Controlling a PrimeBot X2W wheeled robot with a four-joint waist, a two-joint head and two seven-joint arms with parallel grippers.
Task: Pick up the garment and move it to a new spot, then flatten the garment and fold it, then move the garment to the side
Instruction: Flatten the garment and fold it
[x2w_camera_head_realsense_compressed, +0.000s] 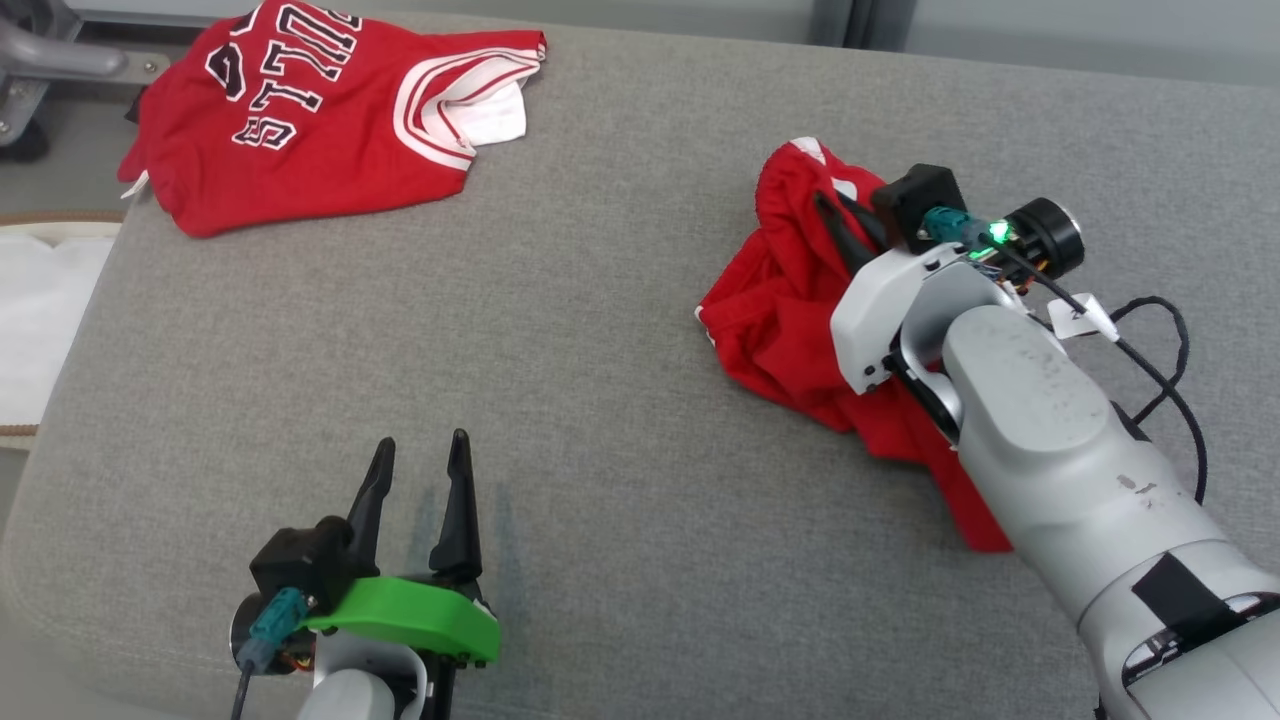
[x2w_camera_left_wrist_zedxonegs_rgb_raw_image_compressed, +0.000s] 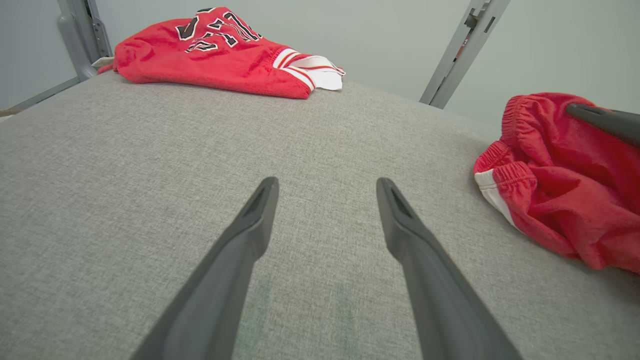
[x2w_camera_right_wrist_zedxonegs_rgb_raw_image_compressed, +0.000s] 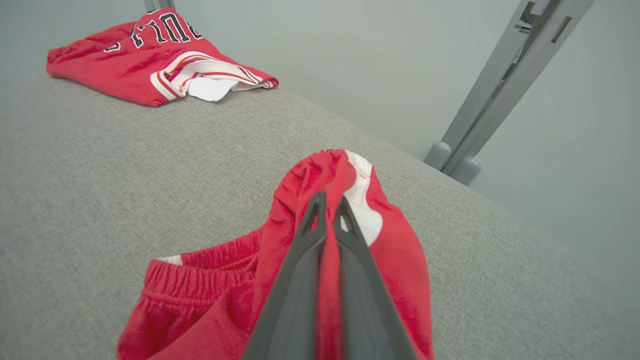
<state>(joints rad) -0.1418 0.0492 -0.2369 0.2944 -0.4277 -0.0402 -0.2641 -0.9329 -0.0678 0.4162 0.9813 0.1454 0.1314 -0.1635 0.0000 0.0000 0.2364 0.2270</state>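
Fold of garment clamped in right hand, clearest in wrist view, left hand wide, empty

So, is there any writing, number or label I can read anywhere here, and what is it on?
"ULLS": black white-edged letters on the red jersey with white-and-red trim, upside down in the head view; any earlier letter is cut off.
Black numeral beside it: partly hidden, unreadable.
Small white cable tag: too small to read.
Crumpled red shorts: no text visible.
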